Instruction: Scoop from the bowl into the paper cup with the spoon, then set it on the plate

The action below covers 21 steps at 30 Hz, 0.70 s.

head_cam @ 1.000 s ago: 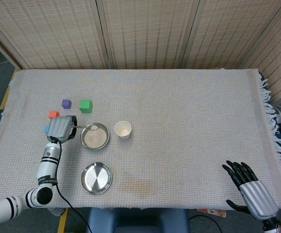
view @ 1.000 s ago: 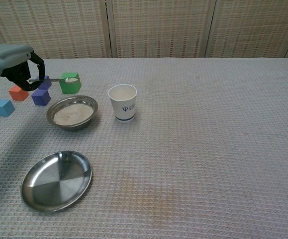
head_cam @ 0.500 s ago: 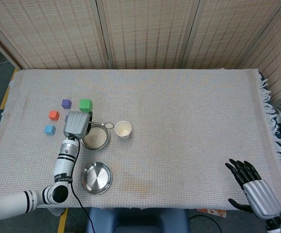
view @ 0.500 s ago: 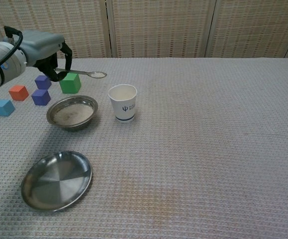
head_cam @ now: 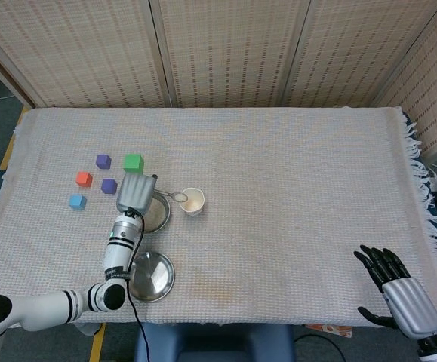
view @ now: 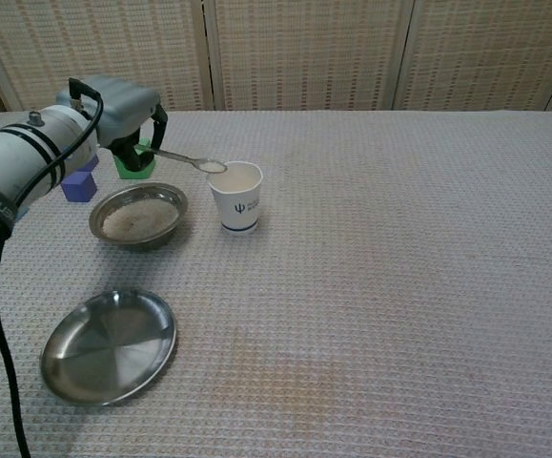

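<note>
A woven cloth covers the desk [head_cam: 293,173]. The left hand [view: 123,105] pinches the spoon [view: 185,159], its loaded tip at the paper cup [view: 236,196] rim, beside the bowl [view: 138,216]. Tipping early could spill grains outside. The right hand [head_cam: 399,290] hangs spread, empty.
</note>
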Each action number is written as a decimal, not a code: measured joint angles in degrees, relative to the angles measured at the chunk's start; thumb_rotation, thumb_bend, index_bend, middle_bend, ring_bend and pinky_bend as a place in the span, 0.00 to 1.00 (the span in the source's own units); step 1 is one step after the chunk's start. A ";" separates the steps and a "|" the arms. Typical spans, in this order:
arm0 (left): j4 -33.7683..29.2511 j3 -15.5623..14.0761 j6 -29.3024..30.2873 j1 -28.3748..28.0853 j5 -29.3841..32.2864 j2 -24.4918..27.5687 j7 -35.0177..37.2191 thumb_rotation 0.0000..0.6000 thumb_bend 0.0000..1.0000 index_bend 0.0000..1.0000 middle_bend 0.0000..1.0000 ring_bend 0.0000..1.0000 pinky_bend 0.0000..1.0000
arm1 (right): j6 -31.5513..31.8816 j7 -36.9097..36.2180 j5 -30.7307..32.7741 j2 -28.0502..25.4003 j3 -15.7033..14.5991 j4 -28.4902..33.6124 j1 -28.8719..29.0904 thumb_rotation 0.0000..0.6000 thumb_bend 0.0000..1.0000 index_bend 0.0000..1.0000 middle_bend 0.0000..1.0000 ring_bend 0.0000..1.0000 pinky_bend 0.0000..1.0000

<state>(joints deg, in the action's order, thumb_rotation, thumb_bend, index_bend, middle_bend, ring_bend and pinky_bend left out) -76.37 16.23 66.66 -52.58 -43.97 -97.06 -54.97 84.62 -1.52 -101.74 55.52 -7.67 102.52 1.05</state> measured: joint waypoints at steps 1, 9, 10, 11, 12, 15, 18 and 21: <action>0.53 -0.21 0.03 -0.07 -0.24 -0.31 0.04 1.00 0.64 0.94 1.00 1.00 1.00 | 0.08 -0.08 0.05 -0.04 0.05 -0.02 -0.01 1.00 0.06 0.00 0.00 0.00 0.00; 4.48 -2.14 1.01 -0.77 -4.05 -3.09 0.42 1.00 0.64 0.94 1.00 1.00 1.00 | -0.29 -0.41 0.48 -0.10 0.18 -0.09 0.18 1.00 0.06 0.00 0.00 0.00 0.00; 4.72 -2.31 1.22 -0.80 -4.47 -3.27 0.38 1.00 0.64 0.94 1.00 1.00 1.00 | -0.22 -0.46 0.47 -0.14 0.18 -0.07 0.16 1.00 0.06 0.00 0.00 0.00 0.00; 5.11 -2.57 1.55 -0.82 -5.11 -3.53 0.31 1.00 0.64 0.94 1.00 1.00 1.00 | -0.16 -0.47 0.44 -0.16 0.18 -0.06 0.13 1.00 0.06 0.00 0.00 0.00 0.00; 5.48 -2.80 1.85 -0.83 -5.67 -3.76 0.23 1.00 0.64 0.94 1.00 1.00 1.00 | -0.11 -0.48 0.38 -0.19 0.16 -0.05 0.11 1.00 0.06 0.00 0.00 0.00 0.00; 7.31 -3.88 3.18 -0.84 -8.31 -4.73 0.07 1.00 0.64 0.94 1.00 1.00 1.00 | 0.17 -0.52 0.11 -0.33 0.04 -0.02 -0.03 1.00 0.06 0.00 0.00 0.00 0.00; 10.13 -5.58 5.10 -0.66 -12.40 -6.14 0.44 1.00 0.64 0.94 1.00 1.00 1.00 | 0.60 -0.66 -0.13 -0.48 -0.02 -0.01 -0.20 1.00 0.06 0.00 0.00 0.00 0.00; 14.58 -7.69 7.49 -0.27 -17.69 -8.24 1.43 1.00 0.64 0.94 1.00 1.00 1.00 | 0.68 -0.88 -0.24 -0.61 -0.08 -0.02 -0.24 1.00 0.06 0.00 0.00 0.00 0.00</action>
<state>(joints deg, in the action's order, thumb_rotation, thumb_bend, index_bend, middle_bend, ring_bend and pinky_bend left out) -61.79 8.55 74.15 -52.85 -61.66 -105.30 -53.54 85.31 -2.40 -101.98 54.91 -7.75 102.51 0.81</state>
